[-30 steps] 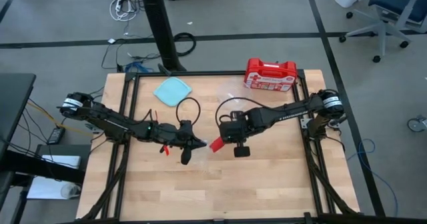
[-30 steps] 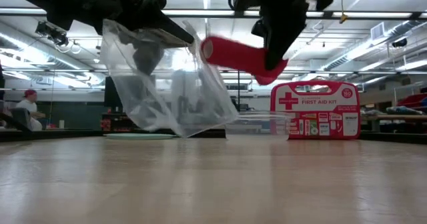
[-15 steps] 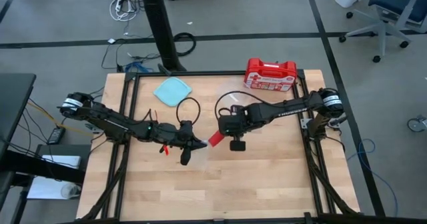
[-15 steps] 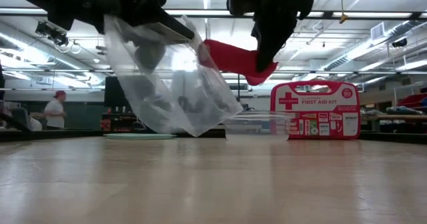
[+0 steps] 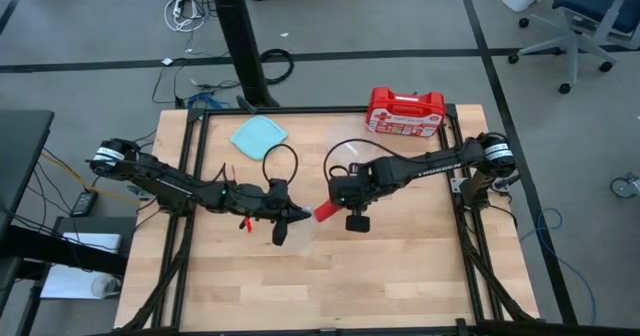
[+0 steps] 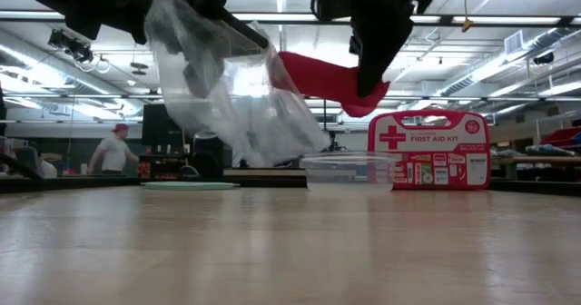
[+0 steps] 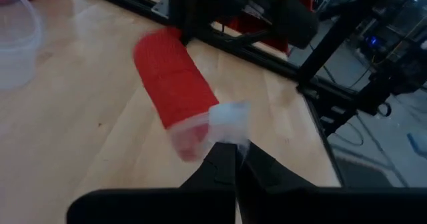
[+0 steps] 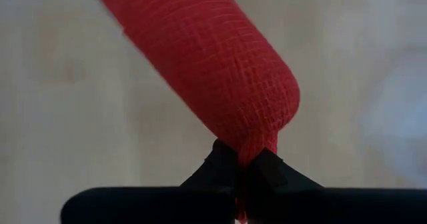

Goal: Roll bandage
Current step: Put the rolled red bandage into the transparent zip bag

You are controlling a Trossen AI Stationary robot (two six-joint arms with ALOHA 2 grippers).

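Note:
The bandage (image 5: 325,212) is a red roll, held above the table's middle by my right gripper (image 5: 335,208), which is shut on it. In the low view the bandage (image 6: 322,80) slants up from that gripper (image 6: 368,89) toward a clear plastic bag (image 6: 227,101). My left gripper (image 5: 298,216) is shut on that bag. In the left wrist view the roll's free end (image 7: 190,132) shows through the clear plastic at the bag's edge. My left gripper pinches the bag's upper edge (image 7: 227,117) between its two fingers, which lie nearly level and point toward the table's right. The bag hangs slack below it, clear of the table. My right gripper pinches the roll's end (image 8: 252,147) between its two fingertips, coming steeply from above. The roll sticks out from the fingers toward the left gripper, tilted and lifted clear of the table.
A red first-aid case (image 5: 405,111) stands at the far right edge, with a clear plastic tub (image 6: 349,171) before it. A teal lid (image 5: 259,136) lies at the far left. A person (image 6: 113,149) walks in the room behind.
My right gripper has rolled at the wrist and carried the bandage a little toward the left gripper, so the roll's free end now sits at the bag's edge. The bag's lower part has swung up and a little toward the right.

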